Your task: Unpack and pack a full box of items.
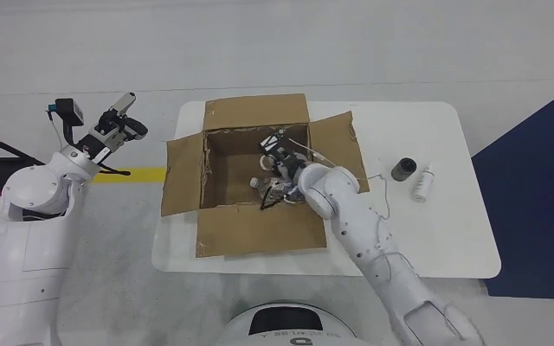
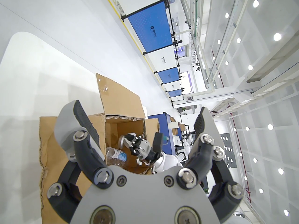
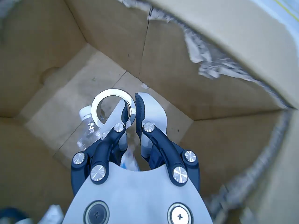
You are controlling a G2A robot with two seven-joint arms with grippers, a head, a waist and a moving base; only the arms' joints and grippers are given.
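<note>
I am holding my right hand (image 3: 134, 104) down inside the open cardboard box (image 3: 198, 89), and its fingers are pinching narrowly on the rim of a silver ring (image 3: 111, 92), one finger inside the loop and the other outside it. The ring is sticking out past my fingertips, above the floor of the box. Just beneath this hand a clear bottle (image 3: 87, 127) is lying on its side on the box floor, its white cap pointing the same way as my fingers; I cannot tell whether the ring is touching it. I am holding my left hand (image 2: 140, 111) well apart from the right one, out past the edge of the surface (image 1: 433, 233), with its fingers spread wide and empty; the box is standing ahead of its fingertips. Well away from my right hand, outside the box and beyond its side flap, a dark cylinder (image 1: 403, 169) and a white bottle (image 1: 423, 183) are lying near each other on the surface.
</note>
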